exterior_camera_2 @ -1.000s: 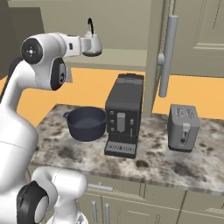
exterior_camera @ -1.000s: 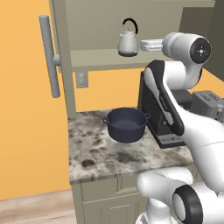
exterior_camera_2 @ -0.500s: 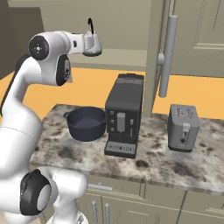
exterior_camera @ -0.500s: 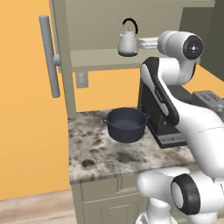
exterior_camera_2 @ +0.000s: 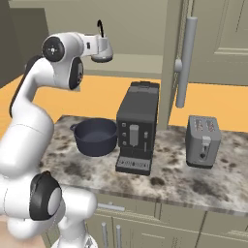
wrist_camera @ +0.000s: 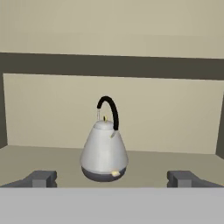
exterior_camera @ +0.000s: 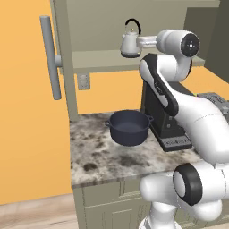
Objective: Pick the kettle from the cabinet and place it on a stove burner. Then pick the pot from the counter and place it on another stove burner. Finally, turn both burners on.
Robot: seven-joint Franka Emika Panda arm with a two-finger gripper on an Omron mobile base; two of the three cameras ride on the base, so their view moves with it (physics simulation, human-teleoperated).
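Note:
The small silver kettle (wrist_camera: 105, 151) with its arched black handle stands upright on the cabinet shelf (exterior_camera: 96, 60). It also shows in the left base view as kettle (exterior_camera: 130, 44) and in the right base view as kettle (exterior_camera_2: 103, 50). My gripper (wrist_camera: 113, 179) is open, level with the kettle and just short of it, one fingertip on each side and nothing touching. From the side the gripper (exterior_camera: 140, 42) reaches into the cabinet. The dark navy pot (exterior_camera: 129, 127) sits on the marble counter (exterior_camera: 96, 156) below. The stove burners are out of view.
A black coffee machine (exterior_camera_2: 138, 127) stands right of the pot (exterior_camera_2: 96, 136), and a grey toaster (exterior_camera_2: 203, 141) further right. The open cabinet door carries a long grey bar handle (exterior_camera: 50, 58); the other door's handle (exterior_camera_2: 185, 63) hangs above the toaster.
The hand has swung left into the cabinet and closed in on the kettle. The gripper stayed open; kettle and pot have not moved.

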